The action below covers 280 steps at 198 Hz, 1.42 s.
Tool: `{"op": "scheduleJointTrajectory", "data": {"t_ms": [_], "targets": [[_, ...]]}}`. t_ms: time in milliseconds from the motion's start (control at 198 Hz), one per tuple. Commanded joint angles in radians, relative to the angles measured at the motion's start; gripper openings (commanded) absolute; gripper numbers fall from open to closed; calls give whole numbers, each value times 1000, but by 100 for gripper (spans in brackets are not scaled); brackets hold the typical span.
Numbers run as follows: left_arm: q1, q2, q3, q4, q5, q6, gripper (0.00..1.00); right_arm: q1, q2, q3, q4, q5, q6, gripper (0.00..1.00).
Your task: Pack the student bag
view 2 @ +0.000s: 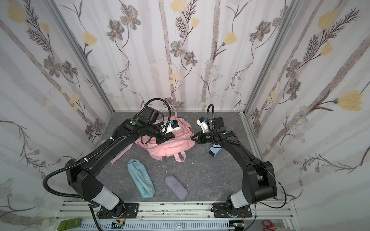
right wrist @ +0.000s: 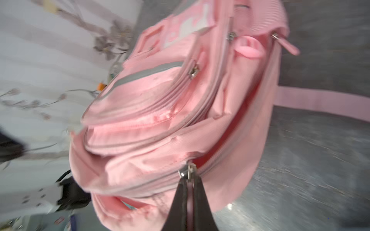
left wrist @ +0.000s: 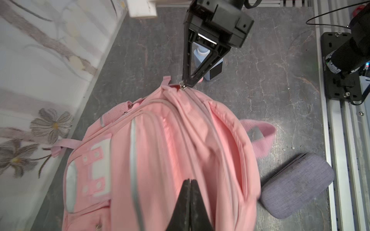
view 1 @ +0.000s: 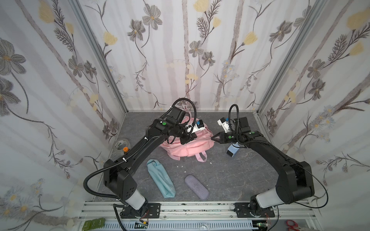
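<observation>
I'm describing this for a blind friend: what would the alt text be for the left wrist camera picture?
A pink student bag lying on a grey table fills the view, with the closed left gripper tip-down on its fabric. At the bag's far end the right gripper pinches a zipper pull. A grey case lies beside the bag.

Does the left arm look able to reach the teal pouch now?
Probably not yet: its end effector is clamped on the pink bag. The pouch lies uncovered and nearby, so letting go should free the way.
</observation>
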Motion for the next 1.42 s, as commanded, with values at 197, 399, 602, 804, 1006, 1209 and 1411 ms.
{"op": "scheduleJointTrajectory", "data": {"t_ms": [197,399,602,804,1006,1209,1411], "targets": [[25,-5,-10,3,-87,47,0,-12,1,83,-5,57,-12,0],[-57,181,153,42,-30,-134,50,38,-29,88,59,-44,109,0],[-103,303,189,152,10,-316,54,116,-79,87,141,-94,220,0],[-103,322,170,156,21,-354,52,149,-120,85,154,-83,262,0],[-98,319,170,36,10,-239,12,148,-133,100,137,-58,264,0],[-75,293,167,-2,69,-211,0,146,-125,115,117,-21,242,0],[-37,243,179,-54,125,-150,0,104,-64,111,-7,75,106,0]]}}
